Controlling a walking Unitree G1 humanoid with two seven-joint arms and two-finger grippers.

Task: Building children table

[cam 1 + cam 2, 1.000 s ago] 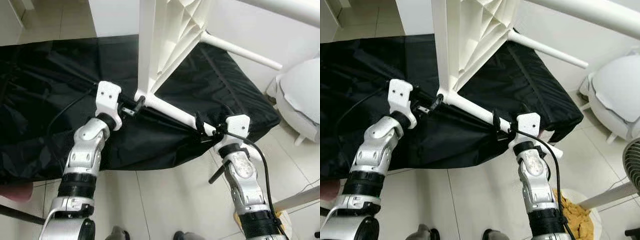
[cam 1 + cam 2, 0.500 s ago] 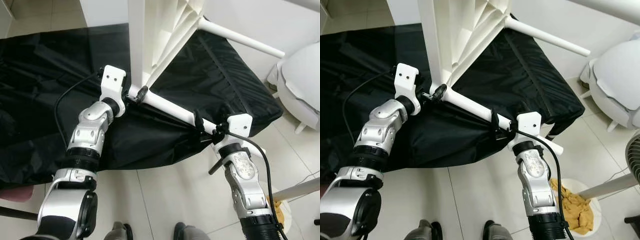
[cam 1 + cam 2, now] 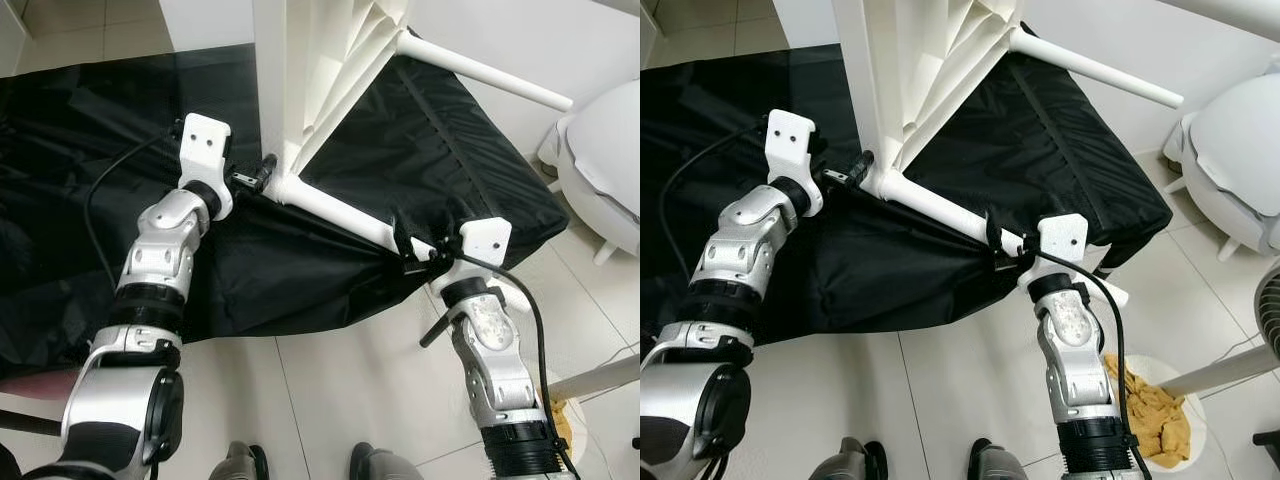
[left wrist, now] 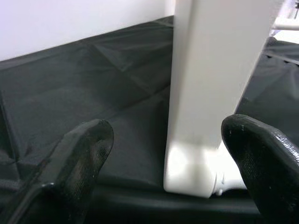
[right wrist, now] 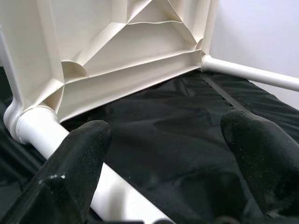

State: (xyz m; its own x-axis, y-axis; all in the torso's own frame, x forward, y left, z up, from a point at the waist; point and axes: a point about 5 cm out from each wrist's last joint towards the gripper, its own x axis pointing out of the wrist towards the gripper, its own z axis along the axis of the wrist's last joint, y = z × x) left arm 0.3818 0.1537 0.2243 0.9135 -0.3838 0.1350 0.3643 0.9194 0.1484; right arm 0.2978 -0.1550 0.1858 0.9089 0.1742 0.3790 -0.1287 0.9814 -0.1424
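Note:
A white plastic children's table (image 3: 320,70) stands tipped on its edge on a black cloth (image 3: 80,150). One round leg (image 3: 340,212) runs from its lower corner toward me, and another leg (image 3: 490,75) points off to the right. My left gripper (image 3: 258,175) is open just left of that lower corner. In the left wrist view the corner (image 4: 196,163) sits between the spread fingers (image 4: 79,158), closer to one of them. My right gripper (image 3: 408,250) is open around the near leg, far down its length. The leg (image 5: 42,133) passes close by one finger (image 5: 74,168).
The cloth's front edge hangs over a tiled floor (image 3: 320,400). A white rounded piece of furniture (image 3: 610,150) stands at the right, with a fan (image 3: 1270,310) and a bowl of yellowish stuff (image 3: 1150,410) near my right side. A white wall (image 3: 520,30) rises behind.
My left gripper has moved a little farther from me, close by the table's lower corner. The right gripper stays at the leg, and the table stands as before.

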